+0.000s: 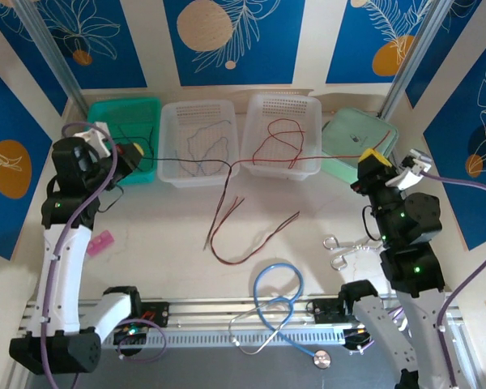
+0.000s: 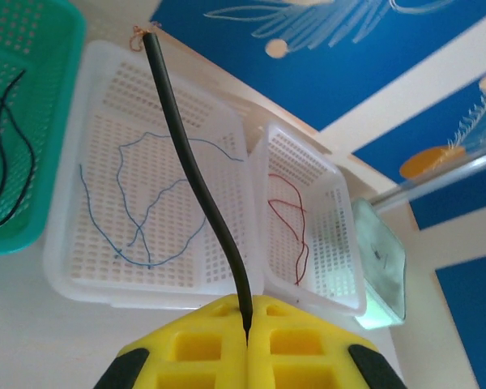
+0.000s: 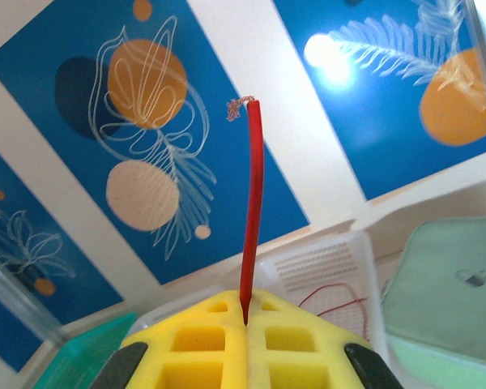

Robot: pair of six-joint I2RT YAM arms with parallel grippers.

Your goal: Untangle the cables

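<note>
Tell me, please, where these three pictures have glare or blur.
Right wrist view: strong glare on the blue wall panel, upper right; the red cable is sharp. Left wrist view: no glare; the black cable, close to the lens, looks slightly soft. Top view: even light on the table, no glare, no blur.

We see white walls point(image 1: 154, 40) hung with blue panels point(image 1: 219, 32) that carry orange circles and white leaf outlines. Metal posts point(image 1: 53, 49) rise at the back corners. The table point(image 1: 170, 243) is pale. A bright glare point(image 3: 324, 50) lies on one panel.
</note>
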